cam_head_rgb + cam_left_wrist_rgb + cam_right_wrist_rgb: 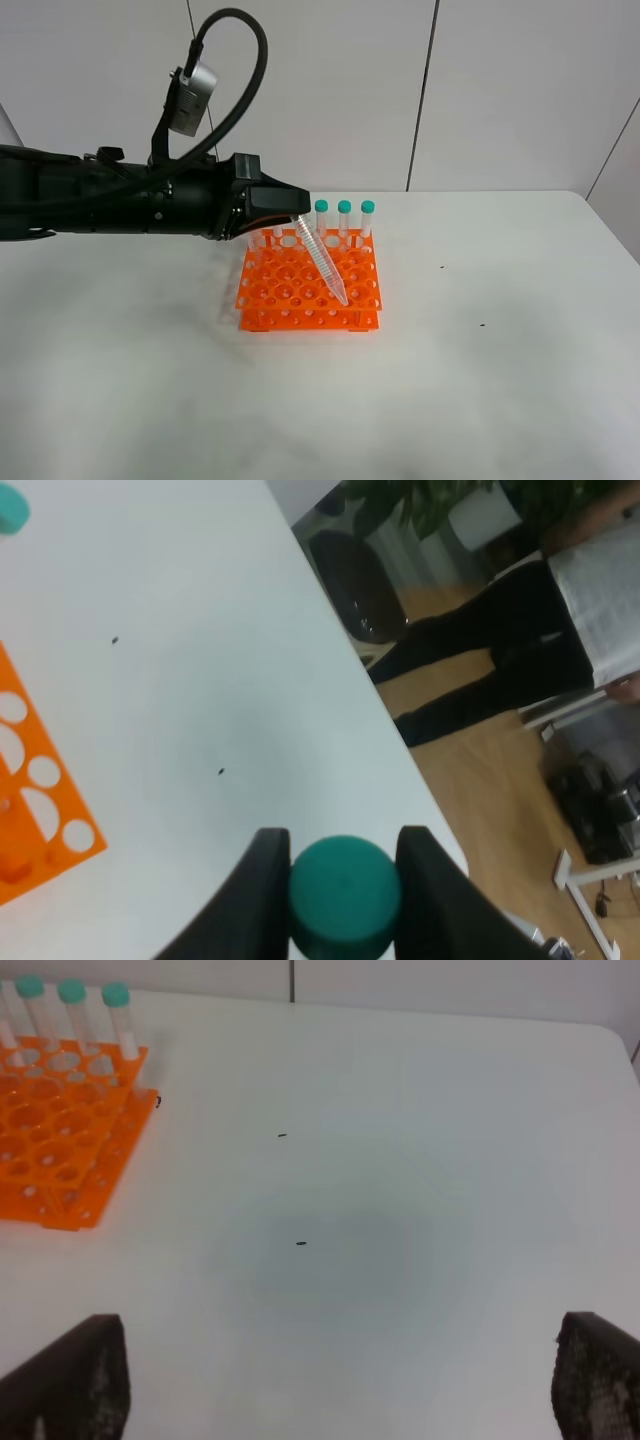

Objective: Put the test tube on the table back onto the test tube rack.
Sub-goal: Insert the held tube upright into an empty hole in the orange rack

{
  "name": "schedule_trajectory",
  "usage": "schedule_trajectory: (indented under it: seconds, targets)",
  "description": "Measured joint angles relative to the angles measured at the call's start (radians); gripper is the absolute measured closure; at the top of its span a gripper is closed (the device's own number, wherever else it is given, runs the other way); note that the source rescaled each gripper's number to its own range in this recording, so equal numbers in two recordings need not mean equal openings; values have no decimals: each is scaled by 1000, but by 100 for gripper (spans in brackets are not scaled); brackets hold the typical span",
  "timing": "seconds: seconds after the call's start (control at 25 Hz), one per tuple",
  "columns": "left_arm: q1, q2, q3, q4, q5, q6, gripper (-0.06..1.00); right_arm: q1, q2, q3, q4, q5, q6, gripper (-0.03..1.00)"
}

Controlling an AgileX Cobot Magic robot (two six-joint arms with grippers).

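Left gripper point(343, 842) clamped test tube point(345, 900) cap | high view alone showed tip over test tube rack point(280, 292) | right gripper point(340, 1380) stood apart

On my high camera, the test tube point(322, 262), clear with a pointed tip, hangs tilted over the bright orange test tube rack point(262, 300). Its tip is low above the holes near the rack's front right; I cannot tell whether it touches. Its teal cap point(345, 895) is pinched in the left gripper point(344, 840). The two-tier rack sits on the white table point(470, 380), with capped tubes point(344, 218) upright in its back row.
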Motion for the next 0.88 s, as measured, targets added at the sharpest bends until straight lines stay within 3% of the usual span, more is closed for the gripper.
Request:
schedule_trajectory:
  seconds: [0.32,0.76,0.88]
  targets:
    - [0,-249,0,184,-77,-153,93,0,0,0,0,0,0,-2]
    - [0,-421,0,619,-424,-176,93,0,0,0,0,0,0,-2]
    - [0,-421,0,756,-512,-251,93,0,0,0,0,0,0,-2]
